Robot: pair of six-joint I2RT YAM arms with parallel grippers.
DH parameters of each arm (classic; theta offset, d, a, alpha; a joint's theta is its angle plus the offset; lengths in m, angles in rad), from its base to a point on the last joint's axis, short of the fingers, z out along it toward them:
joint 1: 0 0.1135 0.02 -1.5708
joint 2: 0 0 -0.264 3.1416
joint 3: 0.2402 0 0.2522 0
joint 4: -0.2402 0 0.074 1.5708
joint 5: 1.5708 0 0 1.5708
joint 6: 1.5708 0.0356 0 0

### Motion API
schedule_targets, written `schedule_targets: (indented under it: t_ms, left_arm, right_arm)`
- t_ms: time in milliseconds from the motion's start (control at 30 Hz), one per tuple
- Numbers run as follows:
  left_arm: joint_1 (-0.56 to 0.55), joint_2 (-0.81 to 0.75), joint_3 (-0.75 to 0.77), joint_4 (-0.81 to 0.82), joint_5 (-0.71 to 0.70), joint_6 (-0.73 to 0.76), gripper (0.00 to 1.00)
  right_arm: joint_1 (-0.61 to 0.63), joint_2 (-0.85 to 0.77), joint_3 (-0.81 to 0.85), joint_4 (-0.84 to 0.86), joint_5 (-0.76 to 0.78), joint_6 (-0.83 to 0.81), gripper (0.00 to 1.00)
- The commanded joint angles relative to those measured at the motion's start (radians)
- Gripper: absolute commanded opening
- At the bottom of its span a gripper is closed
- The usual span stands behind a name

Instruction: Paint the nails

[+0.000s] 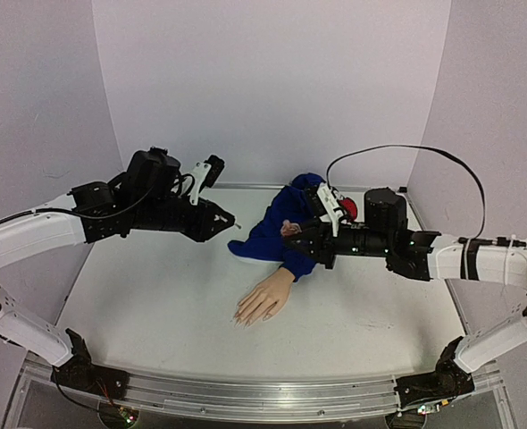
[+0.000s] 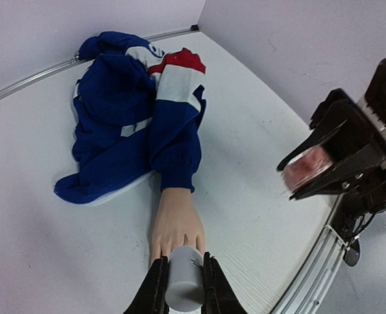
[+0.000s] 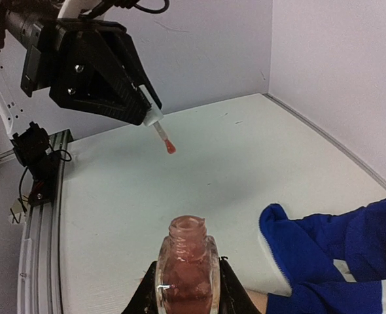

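Observation:
A beige mannequin hand [image 1: 265, 297] lies palm down mid-table, its wrist in a blue sleeve [image 1: 290, 264]. The nails are at the fingertips [image 1: 243, 318], too small to make out; in the left wrist view the cap hides them. My left gripper [image 1: 228, 219] is shut on a white cap [image 2: 184, 278] whose brush [image 3: 169, 146] carries pinkish polish, hovering above and left of the hand [image 2: 176, 222]. My right gripper [image 1: 288, 231] is shut on the uncapped polish bottle [image 3: 186, 268], held in the air over the sleeve, facing the brush.
A blue, white and red jacket [image 2: 137, 111] is bunched at the back of the table behind the hand. White walls close the back and sides. A metal rail [image 1: 263, 398] runs along the near edge.

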Motion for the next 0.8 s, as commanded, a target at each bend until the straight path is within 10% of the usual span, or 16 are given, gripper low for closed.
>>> schedule_targets:
  t_ms: [0, 767]
  left_arm:
    - [0.031, -0.003, 0.080, 0.081, 0.197, 0.029, 0.00]
    - [0.053, 0.011, 0.168, -0.003, 0.362, -0.067, 0.00]
  right_arm:
    - [0.057, 0.055, 0.073, 0.124, -0.089, 0.081, 0.00]
    - [0.169, 0.129, 0.096, 0.197, 0.131, -0.031, 0.00]
